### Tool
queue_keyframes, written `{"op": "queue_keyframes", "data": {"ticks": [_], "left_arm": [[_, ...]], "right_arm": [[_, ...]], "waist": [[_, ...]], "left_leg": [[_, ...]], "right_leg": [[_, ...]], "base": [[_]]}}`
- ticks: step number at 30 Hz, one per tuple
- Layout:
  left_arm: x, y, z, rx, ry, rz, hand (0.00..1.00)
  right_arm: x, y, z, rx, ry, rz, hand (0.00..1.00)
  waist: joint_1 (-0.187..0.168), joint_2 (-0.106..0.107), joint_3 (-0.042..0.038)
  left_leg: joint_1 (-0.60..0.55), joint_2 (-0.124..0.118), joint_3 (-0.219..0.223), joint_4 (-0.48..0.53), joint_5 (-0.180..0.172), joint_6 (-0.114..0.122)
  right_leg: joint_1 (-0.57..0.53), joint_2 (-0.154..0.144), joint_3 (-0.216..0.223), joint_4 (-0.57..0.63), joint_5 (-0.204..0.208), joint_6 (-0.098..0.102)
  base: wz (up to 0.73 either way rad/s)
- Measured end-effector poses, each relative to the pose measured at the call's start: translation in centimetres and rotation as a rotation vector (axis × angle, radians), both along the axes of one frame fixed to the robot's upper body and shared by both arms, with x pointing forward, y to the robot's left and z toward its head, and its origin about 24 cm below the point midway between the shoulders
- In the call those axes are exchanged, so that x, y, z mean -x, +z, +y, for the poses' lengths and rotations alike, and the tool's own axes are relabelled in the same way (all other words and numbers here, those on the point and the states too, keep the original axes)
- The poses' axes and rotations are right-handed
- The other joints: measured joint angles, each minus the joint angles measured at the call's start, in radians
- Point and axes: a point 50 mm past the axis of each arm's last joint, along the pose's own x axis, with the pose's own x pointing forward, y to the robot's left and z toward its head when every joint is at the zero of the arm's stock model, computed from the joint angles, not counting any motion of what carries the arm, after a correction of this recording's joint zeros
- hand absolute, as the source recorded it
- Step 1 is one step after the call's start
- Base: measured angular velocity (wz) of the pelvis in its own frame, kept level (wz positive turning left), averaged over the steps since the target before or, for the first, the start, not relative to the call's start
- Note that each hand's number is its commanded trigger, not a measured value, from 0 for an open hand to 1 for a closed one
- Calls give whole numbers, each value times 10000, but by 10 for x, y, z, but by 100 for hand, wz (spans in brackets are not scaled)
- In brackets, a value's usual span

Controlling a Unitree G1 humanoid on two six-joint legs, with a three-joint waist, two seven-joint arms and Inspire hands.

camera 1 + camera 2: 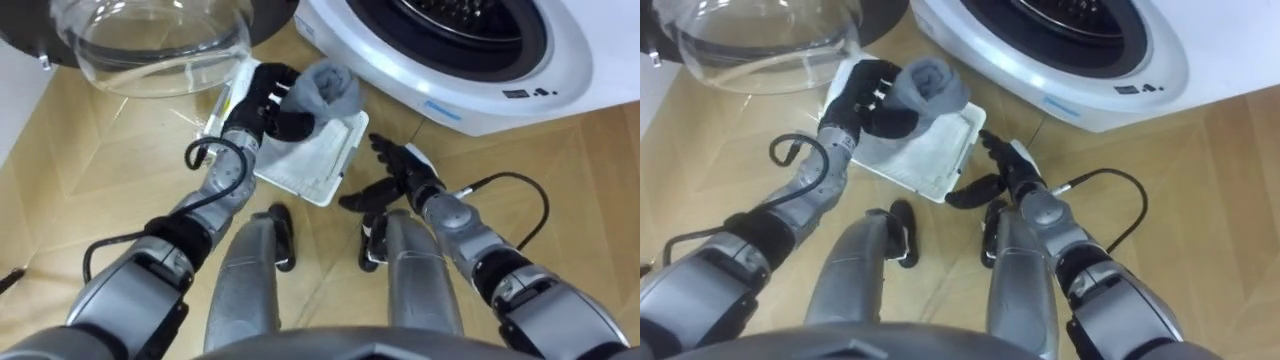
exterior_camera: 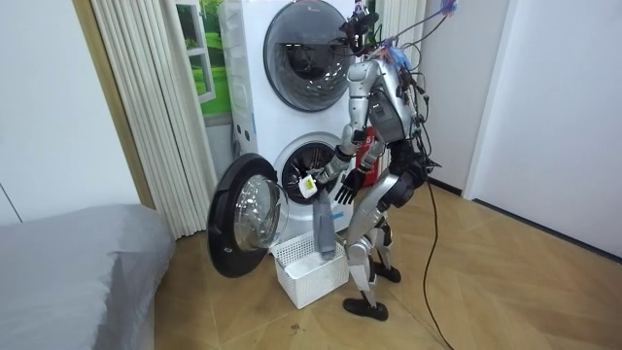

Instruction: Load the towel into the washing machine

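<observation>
My left hand (image 1: 262,102) is shut on a grey towel (image 1: 326,88), bunched at the top and held above a white laundry basket (image 1: 312,165). In the room view the towel (image 2: 324,229) hangs down long from the left hand (image 2: 313,185) toward the basket (image 2: 311,273). My right hand (image 1: 396,176) is open beside the basket's right edge, holding nothing. The washing machine (image 1: 430,75) stands just ahead with its drum (image 1: 470,20) open. Its round door (image 1: 150,40) is swung wide to my left.
A second machine (image 2: 306,44) is stacked on the washer. A grey bed (image 2: 78,262) lies at the room view's left, with a pale curtain (image 2: 146,107) behind it. Wooden floor (image 2: 505,282) spreads behind me.
</observation>
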Motion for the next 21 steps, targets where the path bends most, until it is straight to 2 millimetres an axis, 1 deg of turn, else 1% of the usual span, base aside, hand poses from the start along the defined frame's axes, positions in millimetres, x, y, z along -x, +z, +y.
{"op": "queue_keyframes", "data": {"ticks": [1,2,4,5,6,7,9,10,11,12,15,21], "left_arm": [[2,-1,0,486,6,161,100],[4,-3,-2,1419,-61,449,100],[5,-4,-5,2492,-255,727,100],[6,-4,-9,3392,-367,875,100],[7,-4,-12,4232,-417,986,100],[7,-5,-12,4608,-432,1034,100],[9,-5,-15,5719,-636,1253,100],[9,-5,-16,5920,-709,1319,100],[10,-6,-16,6305,-854,1418,100],[10,-5,-17,6583,-1018,1467,100],[12,-5,-20,7284,-1481,1691,100],[15,-6,-25,8005,-2202,2128,100]], "right_arm": [[1,-1,0,-17,18,24,0],[3,-2,0,-41,21,78,0],[3,-2,-1,-148,-60,129,0],[5,-3,-1,-177,-88,165,0],[5,-3,1,-256,-31,218,0],[5,-3,2,-253,11,214,0],[4,-1,4,-310,102,92,0],[3,-1,4,-366,112,95,0],[3,0,9,-543,224,100,0],[3,0,9,-597,257,120,0],[2,0,8,-557,194,260,0],[1,-1,4,-238,158,541,0]], "waist": [[4,-28,-19],[8,-61,-48],[1,-57,-73],[-7,-93,-105],[-9,-122,-170],[-36,-134,-200],[-148,-167,-233],[-160,-176,-243],[-161,-161,-252],[-110,-141,-265],[-48,-141,-264],[20,-130,-260]], "left_leg": [[-7,-1,-29,22,7,-12],[-5,-2,-89,53,21,-25],[1,8,-216,63,27,-29],[26,13,-227,42,33,-22],[44,10,-228,18,39,-14],[54,5,-232,-4,52,-9],[153,-18,-264,-133,121,5],[175,-18,-262,-161,131,2],[223,8,-266,-235,173,-4],[240,21,-324,-273,195,-25],[257,19,-333,-299,211,-24],[182,56,-346,-426,240,-37]], "right_leg": [[2,9,-6,-3,4,1],[41,23,-41,-29,19,6],[172,19,-205,-94,51,-9],[227,35,-218,-105,62,3],[247,47,-210,-134,83,16],[263,43,-230,-159,102,20],[407,60,-259,-315,177,47],[431,77,-263,-353,198,52],[494,128,-270,-484,264,58],[540,190,-266,-606,331,57],[550,187,-289,-630,346,48],[527,238,-356,-847,434,20]], "base": [[5],[8],[11],[7],[4],[0],[2],[0],[-6],[-5],[0],[0]]}}
